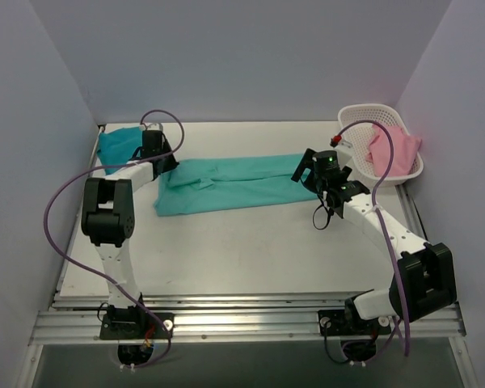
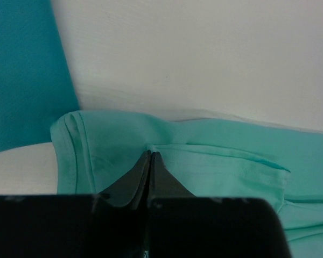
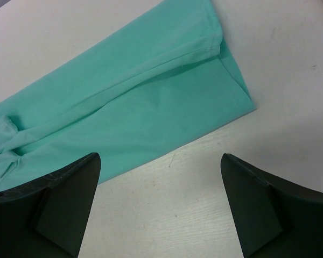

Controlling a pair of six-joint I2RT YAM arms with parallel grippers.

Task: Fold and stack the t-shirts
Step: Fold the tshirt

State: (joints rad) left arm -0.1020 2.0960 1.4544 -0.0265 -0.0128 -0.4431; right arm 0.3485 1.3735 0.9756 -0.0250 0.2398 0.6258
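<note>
White table (image 1: 250,259), walls on three sides. Mint t-shirt (image 1: 226,186) lies folded lengthwise into a long strip, running left to right across the far middle of the table, flat with some creases. Darker teal t-shirt (image 1: 117,147) sits in the far left corner, just beside the mint strip's left end and partly hidden by the left arm. White basket (image 1: 364,113) stands at the far right with a pink cloth (image 1: 392,149) draped in it. Left gripper (image 2: 150,156) is at the mint strip's left end, fingers clenched together and pinching a ridge of that cloth. Right gripper (image 3: 159,161) is released, jaws wide apart over the strip's right end and the bare table, holding nothing.
</note>
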